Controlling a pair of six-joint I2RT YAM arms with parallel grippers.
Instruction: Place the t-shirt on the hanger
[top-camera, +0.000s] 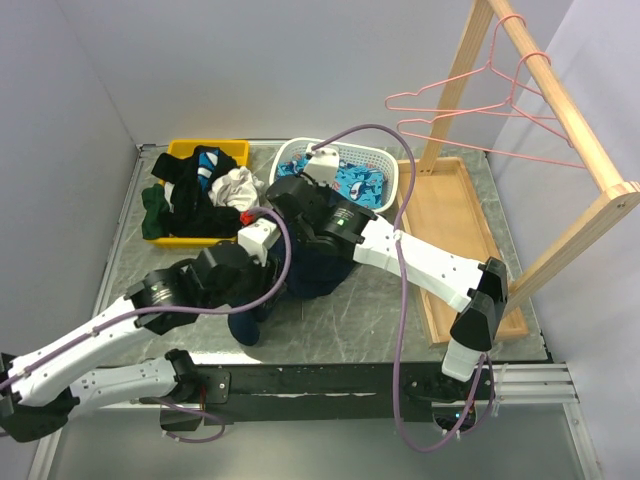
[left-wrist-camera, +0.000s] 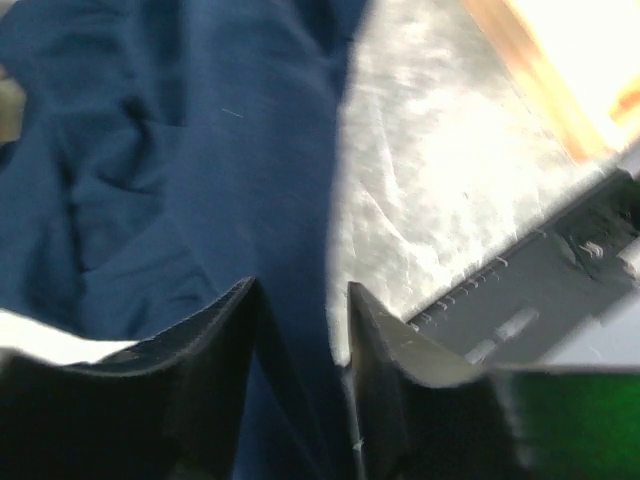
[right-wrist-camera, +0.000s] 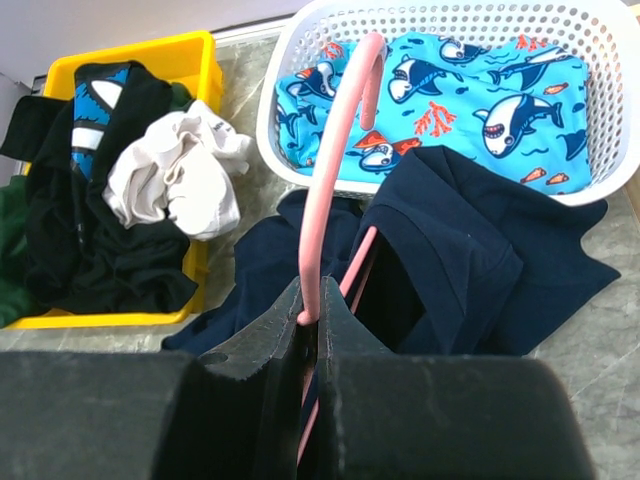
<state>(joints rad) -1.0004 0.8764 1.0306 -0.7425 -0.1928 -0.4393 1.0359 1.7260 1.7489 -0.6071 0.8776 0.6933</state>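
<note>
Fingers (left-wrist-camera: 215, 335) of the left gripper (left-wrist-camera: 300, 292) stand apart astride the near edge of the t-shirt (left-wrist-camera: 180, 150), which hangs from the hanger above mid-table, probably so the hem can be lifted. Just beyond, the right gripper (right-wrist-camera: 312, 300) pinches the hanger (right-wrist-camera: 316, 210) by its neck, hook up, beside the open collar. A white basket (right-wrist-camera: 300, 60) and a yellow bin (right-wrist-camera: 190, 50) crowd the far side, and the wooden rack (top-camera: 560, 110) stands off right.

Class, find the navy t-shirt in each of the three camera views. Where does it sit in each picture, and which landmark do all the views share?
Top external: the t-shirt hangs above mid-table, partly covered.
Left wrist: the t-shirt fills the left half of the picture.
Right wrist: the t-shirt is at lower centre to right, in front of the white basket.
Shared landmark: the grey marbled table.
</note>
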